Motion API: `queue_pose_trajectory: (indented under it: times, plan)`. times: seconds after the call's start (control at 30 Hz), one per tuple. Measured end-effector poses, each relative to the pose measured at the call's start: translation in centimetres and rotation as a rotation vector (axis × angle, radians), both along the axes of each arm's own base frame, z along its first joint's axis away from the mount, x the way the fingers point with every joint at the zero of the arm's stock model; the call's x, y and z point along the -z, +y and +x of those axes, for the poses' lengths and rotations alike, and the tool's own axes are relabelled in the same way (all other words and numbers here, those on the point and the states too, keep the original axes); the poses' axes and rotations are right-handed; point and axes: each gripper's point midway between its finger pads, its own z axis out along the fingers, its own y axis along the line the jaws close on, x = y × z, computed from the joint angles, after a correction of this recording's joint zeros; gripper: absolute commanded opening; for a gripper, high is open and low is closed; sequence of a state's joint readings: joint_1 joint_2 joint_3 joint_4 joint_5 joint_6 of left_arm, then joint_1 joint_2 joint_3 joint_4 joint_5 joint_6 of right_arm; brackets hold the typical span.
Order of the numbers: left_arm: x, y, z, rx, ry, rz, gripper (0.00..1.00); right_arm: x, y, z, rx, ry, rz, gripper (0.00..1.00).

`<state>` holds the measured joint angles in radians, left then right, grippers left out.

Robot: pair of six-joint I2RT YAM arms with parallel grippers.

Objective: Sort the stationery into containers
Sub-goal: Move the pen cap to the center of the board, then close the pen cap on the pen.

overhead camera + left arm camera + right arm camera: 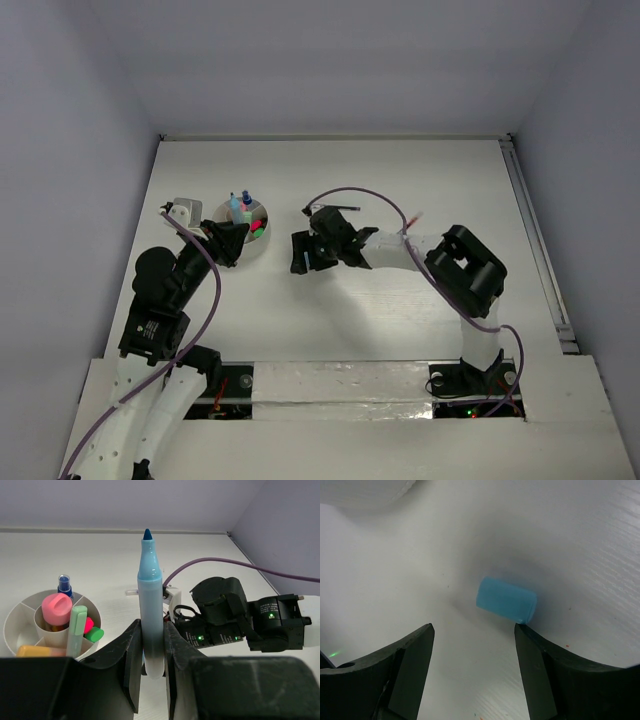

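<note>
got the left claw (152, 647) squeezed snug on the blue-white marker (150, 600), gripping the lower barrel, dark blue tip pointing straight up in the wrist view. parked just beside the round white container (11, 630) on the left part of the desk (400, 180). looks like a divided tray with a short cup (50, 636) in the middle (wedge compartments all around it). spotted a pink marker (56, 609) standing in that centre cup and a pale mint marker (76, 630) leaning right next to it, though can't tell which compartment for that one. also a green cap (94, 634) with a bit of pink peeking out behind, an orange thing (35, 651) in a near wedge, and a small blue-capped thing (64, 585) at the far side.

over to the right claw (472, 635): spread wide, gripping nothing, pointed down at the desk. light-blue marker cap (506, 600) lying flat just past the fingertips, nearer the right-hand finger in that view. can't tell whether touching it or not.
</note>
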<state>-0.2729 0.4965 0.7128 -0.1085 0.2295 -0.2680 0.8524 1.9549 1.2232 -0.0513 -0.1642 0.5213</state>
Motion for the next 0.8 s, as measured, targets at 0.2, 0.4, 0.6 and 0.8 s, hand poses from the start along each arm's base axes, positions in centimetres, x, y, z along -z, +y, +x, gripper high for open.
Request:
queue_pose_trajectory:
  times: [0.2,0.4,0.6,0.8]
  plan:
    - [0.0,0.0,0.0,0.0,0.0,0.0,0.0,0.0,0.4,1.5,0.016,-0.035,-0.035,0.72]
    - [0.0,0.0,0.0,0.0,0.0,0.0,0.0,0.2,0.7,2.7,0.02,-0.058,-0.075,0.72]
    - [0.0,0.0,0.0,0.002,0.0,0.0,0.0,0.5,-0.2,3.2,0.027,-0.076,-0.145,0.62]
    - [0.0,0.0,0.0,0.003,-0.001,0.0,0.0,0.8,-0.9,4.3,0.021,-0.114,-0.23,0.62]
